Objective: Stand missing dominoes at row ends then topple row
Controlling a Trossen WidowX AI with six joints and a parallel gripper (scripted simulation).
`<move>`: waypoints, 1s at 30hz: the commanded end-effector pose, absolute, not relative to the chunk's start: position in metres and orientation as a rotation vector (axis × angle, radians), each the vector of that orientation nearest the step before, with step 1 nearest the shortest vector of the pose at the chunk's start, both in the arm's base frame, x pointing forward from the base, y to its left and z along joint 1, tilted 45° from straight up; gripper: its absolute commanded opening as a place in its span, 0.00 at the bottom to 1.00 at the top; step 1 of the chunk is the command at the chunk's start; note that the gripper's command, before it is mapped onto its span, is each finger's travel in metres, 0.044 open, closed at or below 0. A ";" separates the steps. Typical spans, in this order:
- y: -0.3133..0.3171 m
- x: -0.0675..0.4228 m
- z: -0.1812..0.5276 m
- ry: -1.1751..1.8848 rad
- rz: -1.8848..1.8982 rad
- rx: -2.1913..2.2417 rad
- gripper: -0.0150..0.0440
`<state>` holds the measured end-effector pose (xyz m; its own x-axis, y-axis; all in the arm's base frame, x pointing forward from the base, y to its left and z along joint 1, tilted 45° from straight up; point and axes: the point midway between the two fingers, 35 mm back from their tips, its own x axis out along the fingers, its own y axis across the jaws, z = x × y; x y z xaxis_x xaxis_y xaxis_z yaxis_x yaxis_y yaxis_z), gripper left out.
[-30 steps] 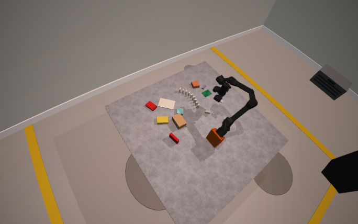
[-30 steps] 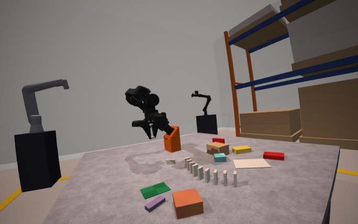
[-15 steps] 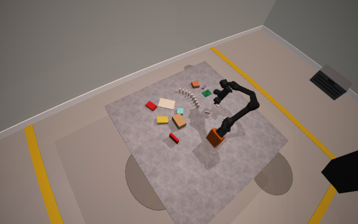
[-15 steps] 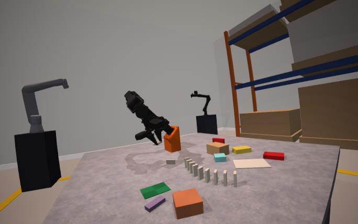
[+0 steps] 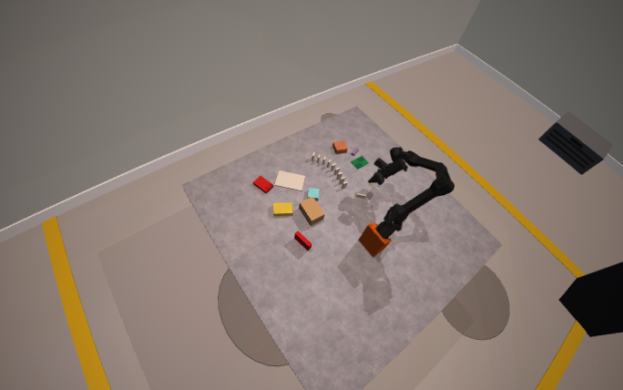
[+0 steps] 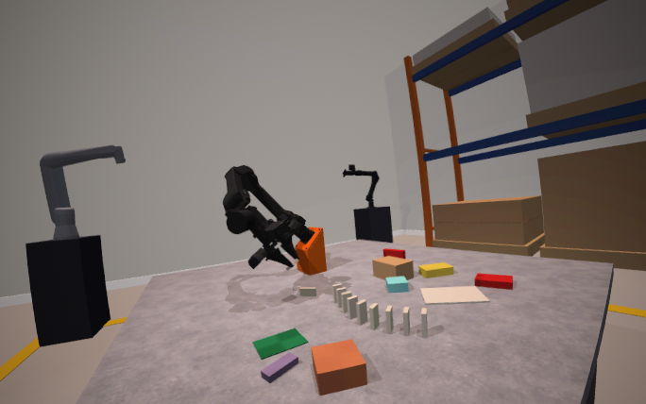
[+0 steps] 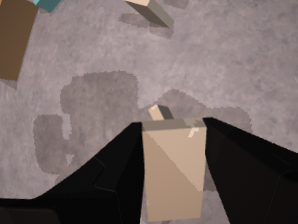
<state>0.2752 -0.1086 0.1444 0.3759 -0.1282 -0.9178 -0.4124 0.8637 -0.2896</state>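
Observation:
A curved row of several cream dominoes (image 5: 333, 167) (image 6: 362, 311) stands upright on the grey table. One loose domino (image 5: 361, 195) (image 6: 307, 291) lies on its side beyond the row's end nearer the arm's base. My gripper (image 5: 372, 180) (image 6: 291, 265) (image 7: 172, 130) is shut on another cream domino (image 7: 175, 175), held above the table on the arm's side of the loose one. In the wrist view, one domino (image 7: 159, 22) shows at the top edge and a small part of another (image 7: 156, 111) shows just behind the held one, which hides the rest.
An orange block (image 5: 340, 147) (image 6: 338, 366), green sheet (image 5: 359, 162) (image 6: 280, 342) and purple block (image 5: 354, 151) (image 6: 280, 367) lie near the row's far end. A cyan block (image 5: 313, 193) (image 6: 397, 284), brown block (image 5: 311, 210) (image 6: 392, 268), yellow block (image 5: 282, 209), cream sheet (image 5: 290, 179) and two red blocks lie across the row.

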 end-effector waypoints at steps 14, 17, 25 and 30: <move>-0.116 0.278 0.151 0.787 0.341 -0.518 0.44; -0.118 0.277 0.155 0.708 0.355 -0.535 0.44; -0.123 0.271 0.167 0.500 0.377 -0.611 0.44; -0.126 0.264 0.176 0.370 0.379 -0.676 0.44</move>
<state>0.2681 -0.1253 0.1729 0.8441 0.1999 -0.4976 -0.4625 0.7409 -0.4870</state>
